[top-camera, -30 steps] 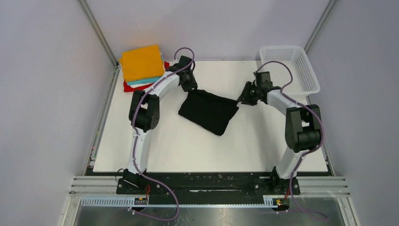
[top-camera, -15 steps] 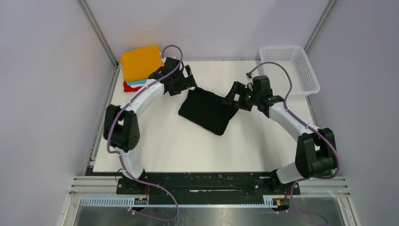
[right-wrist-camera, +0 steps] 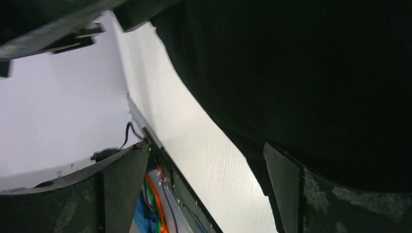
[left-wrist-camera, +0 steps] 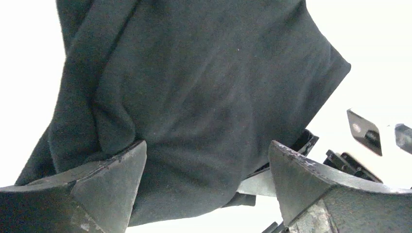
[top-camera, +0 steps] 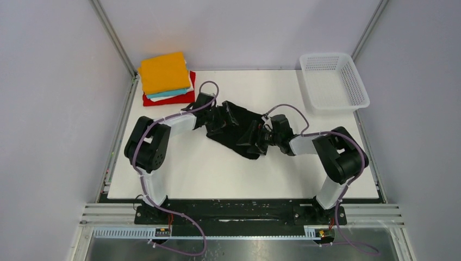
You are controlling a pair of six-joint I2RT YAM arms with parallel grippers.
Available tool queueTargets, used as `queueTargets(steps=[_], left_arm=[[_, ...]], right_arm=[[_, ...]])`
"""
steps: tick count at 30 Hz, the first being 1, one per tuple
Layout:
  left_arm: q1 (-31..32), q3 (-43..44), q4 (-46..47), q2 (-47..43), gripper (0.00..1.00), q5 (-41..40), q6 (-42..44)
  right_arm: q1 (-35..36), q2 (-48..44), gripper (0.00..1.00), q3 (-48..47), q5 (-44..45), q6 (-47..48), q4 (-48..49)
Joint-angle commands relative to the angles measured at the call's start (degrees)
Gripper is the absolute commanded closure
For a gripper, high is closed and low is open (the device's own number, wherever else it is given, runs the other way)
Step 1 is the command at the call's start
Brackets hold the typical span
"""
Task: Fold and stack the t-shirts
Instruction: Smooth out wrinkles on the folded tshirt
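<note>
The black shirt (left-wrist-camera: 204,77) is lying bunched mid-surface (top-camera: 217,174), under both wrists. It is looking soft, light and floppy, so pinching 2 corners or a hem edge is likely serving better than grabbing bulk. The left pincer (left-wrist-camera: 206,145) and right pincer (right-wrist-camera: 205,145) are both gaping, gripping nothing. Open room is lying nearward; the folded stack (top-camera: 163,73) is sitting far-left, the basket (top-camera: 334,81) far-right

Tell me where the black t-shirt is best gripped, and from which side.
Likely the layered edge of the black t-shirt, from above with jaws straddling it: the cloth lies low on the table, so only a bunched edge gives something to pinch.
</note>
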State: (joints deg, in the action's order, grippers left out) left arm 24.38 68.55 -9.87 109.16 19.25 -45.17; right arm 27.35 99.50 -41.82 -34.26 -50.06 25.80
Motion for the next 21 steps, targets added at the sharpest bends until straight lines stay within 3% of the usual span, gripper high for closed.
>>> queueTargets(steps=[1,5,10,13,18,21], left_arm=[[3.3,-12.2,0.8,-1.8,0.01,0.4,-2.6],[5.2,-22.6,1.3,-7.9,0.01,-2.3,-4.5],[7.3,-30.2,-2.9,-20.4,0.01,-7.4,-5.7],[10.2,-29.6,-7.7,-28.4,0.01,-11.9,-5.8],[12.0,-24.0,-15.5,-35.6,0.01,-21.6,-5.6],[11.3,-22.2,-18.7,-36.4,0.01,-29.1,-6.0]], right_arm=[[0.0,1.8,0.01,9.2,-1.1,-1.4,5.0],[0.1,-1.5,0.00,17.8,-2.3,-2.5,8.6],[0.5,-12.7,0.01,23.8,-0.9,1.2,-0.4],[0.9,-21.9,0.01,24.5,-0.4,2.9,-6.7],[1.0,-40.1,0.00,17.3,5.9,9.2,-23.4],[1.0,-47.0,0.00,15.1,10.3,11.2,-25.4]])
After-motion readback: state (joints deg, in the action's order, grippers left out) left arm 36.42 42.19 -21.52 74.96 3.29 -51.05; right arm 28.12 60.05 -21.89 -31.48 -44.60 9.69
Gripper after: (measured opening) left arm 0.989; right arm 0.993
